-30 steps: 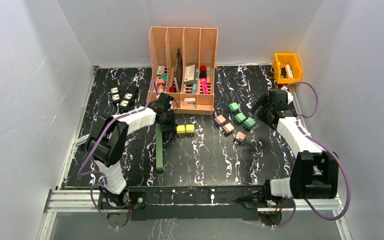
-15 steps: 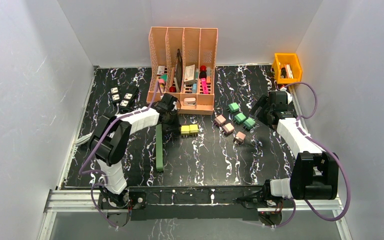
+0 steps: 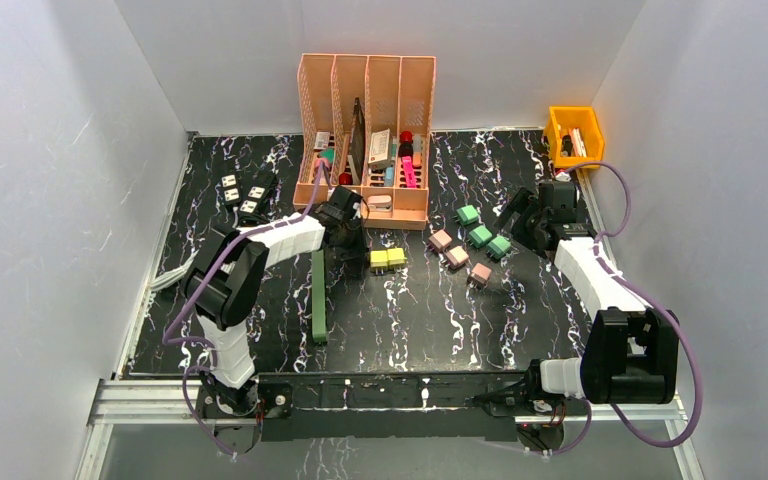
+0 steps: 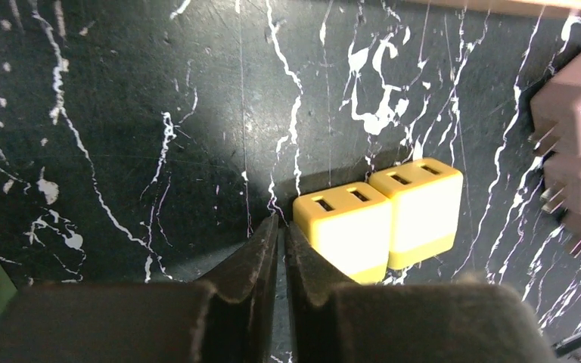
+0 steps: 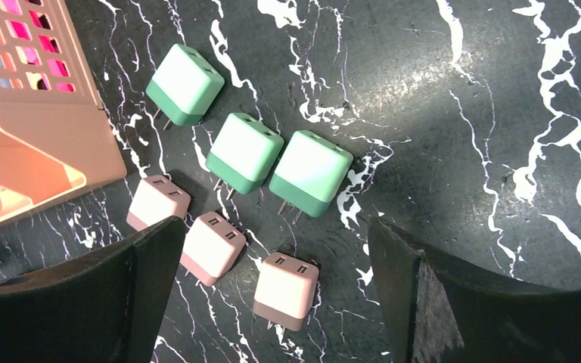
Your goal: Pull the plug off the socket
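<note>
1. Nearest the arm bases, we see a green strip lying lengthwise on the marbled mat, to the left of centre.
2. Just beyond its far end, the left gripper is nearly closed with its fingers slightly apart, holding nothing. Its tips are low on the mat.
3. The two yellow plugs lie right beside those tips, side by side and touching each other, slots facing the back wall. They are loose on the mat and apart from the strip. We cannot tell whether the nearer finger touches them.
4. To the right, three pink plugs lie in a slanted row, prongs showing.
5. Past them are three green plugs, two of them touching.
6. The right gripper hangs to the right of both groups with its fingers spread wide, holding nothing.
7. At far left are two black sockets.
8. Against the back wall stands a peach rack, with an orange bin in the right corner.
</note>
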Tool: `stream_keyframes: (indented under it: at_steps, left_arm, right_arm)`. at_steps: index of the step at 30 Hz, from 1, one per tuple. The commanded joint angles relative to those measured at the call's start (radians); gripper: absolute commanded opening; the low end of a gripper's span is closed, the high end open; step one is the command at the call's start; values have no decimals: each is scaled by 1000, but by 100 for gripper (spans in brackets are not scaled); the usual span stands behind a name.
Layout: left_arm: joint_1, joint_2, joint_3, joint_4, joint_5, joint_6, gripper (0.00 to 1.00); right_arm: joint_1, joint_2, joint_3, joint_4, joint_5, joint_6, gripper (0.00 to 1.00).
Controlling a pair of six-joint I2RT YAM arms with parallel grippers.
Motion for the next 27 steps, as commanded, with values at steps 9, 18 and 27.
stream_keyframes:
  at_steps: [9, 18, 27]
  left_arm:
    - [50, -210, 19, 16, -173, 148, 98]
    - [243, -331, 51, -60, -60, 224, 98]
    - [297, -549, -27, 17, -219, 310, 98]
  right_arm:
    - [-3, -37, 62, 54, -175, -10, 98]
    - [-2, -31, 49, 169, -264, 33, 98]
    - [-1, -13, 69, 236, -263, 41, 98]
